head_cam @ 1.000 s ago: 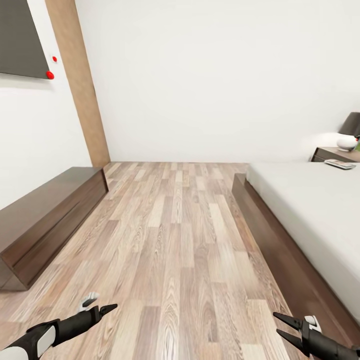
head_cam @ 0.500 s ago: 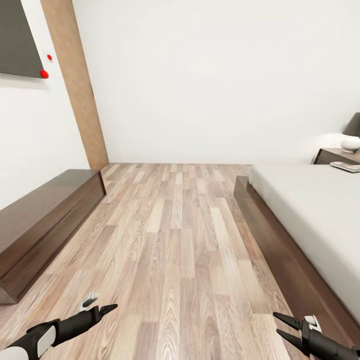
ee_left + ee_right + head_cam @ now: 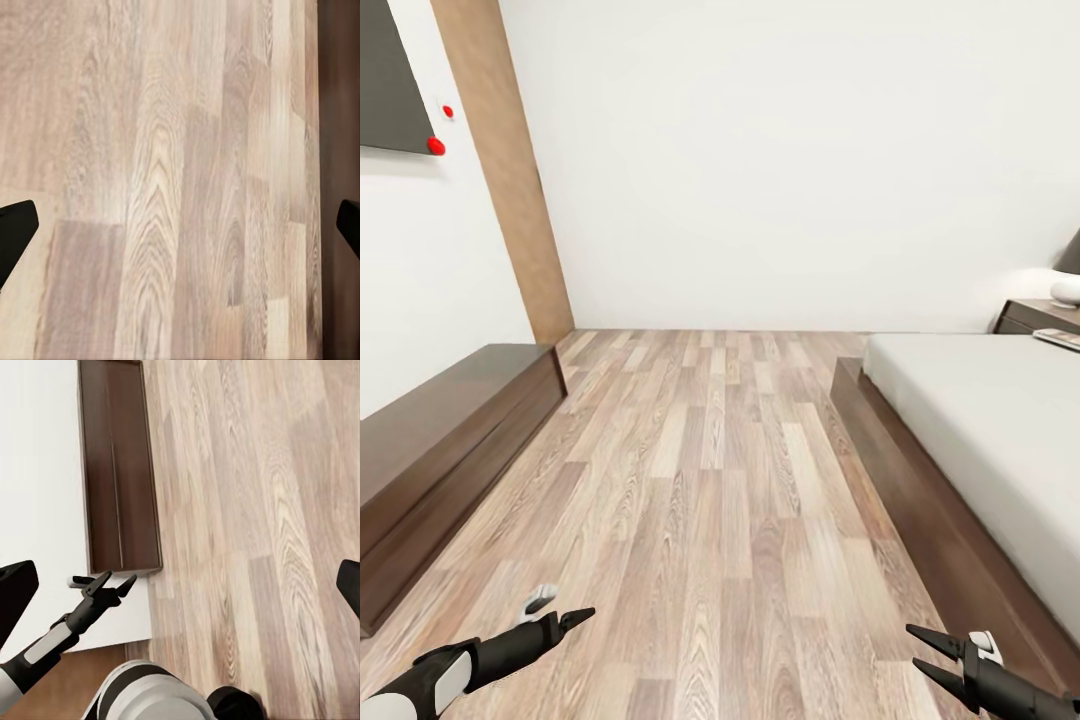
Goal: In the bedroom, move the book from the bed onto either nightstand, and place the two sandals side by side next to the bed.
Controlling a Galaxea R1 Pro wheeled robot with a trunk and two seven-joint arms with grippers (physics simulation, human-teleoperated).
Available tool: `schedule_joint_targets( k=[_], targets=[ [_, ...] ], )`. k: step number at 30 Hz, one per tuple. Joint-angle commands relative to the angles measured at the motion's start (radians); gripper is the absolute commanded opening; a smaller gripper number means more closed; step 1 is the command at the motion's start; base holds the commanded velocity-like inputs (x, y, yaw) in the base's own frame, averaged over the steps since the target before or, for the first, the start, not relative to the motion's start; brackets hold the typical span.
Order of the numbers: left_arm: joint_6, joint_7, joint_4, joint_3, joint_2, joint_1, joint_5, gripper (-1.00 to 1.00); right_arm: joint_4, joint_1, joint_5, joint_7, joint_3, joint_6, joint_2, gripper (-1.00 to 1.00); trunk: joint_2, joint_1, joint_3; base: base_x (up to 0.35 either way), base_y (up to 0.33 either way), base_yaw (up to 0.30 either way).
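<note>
Grey bed (image 3: 980, 420) is cut off; left gripper (image 3: 582, 613) and right gripper (image 3: 923, 652) released.

Grey-topped bed (image 3: 980, 420) — nightstand (image 3: 1032, 316) beyond

No text, label, brand, number or sign can be read on any surface in these views of the room.

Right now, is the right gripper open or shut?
Open: the right gripper shows two black fingertips spread apart above the floor, holding nothing.
</note>
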Motion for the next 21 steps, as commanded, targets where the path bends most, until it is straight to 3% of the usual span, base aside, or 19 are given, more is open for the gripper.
schedule_joint_targets(
  k=[1,21],
  targets=[
    [0.01,-0.002,0.0,-0.003,0.0,0.0,0.01,1.0,0.0,-0.001,-0.011,0.002,0.008,0.009,-0.001,1.0,0.0,0.0,-0.001,0.198,0.0,0.0],
    [0.01,-0.002,0.0,-0.003,-0.001,0.0,0.01,1.0,0.0,-0.001,-0.01,0.002,0.005,-0.009,-0.001,1.0,0.0,0.0,-0.001,0.198,0.0,0.0]
  ],
)
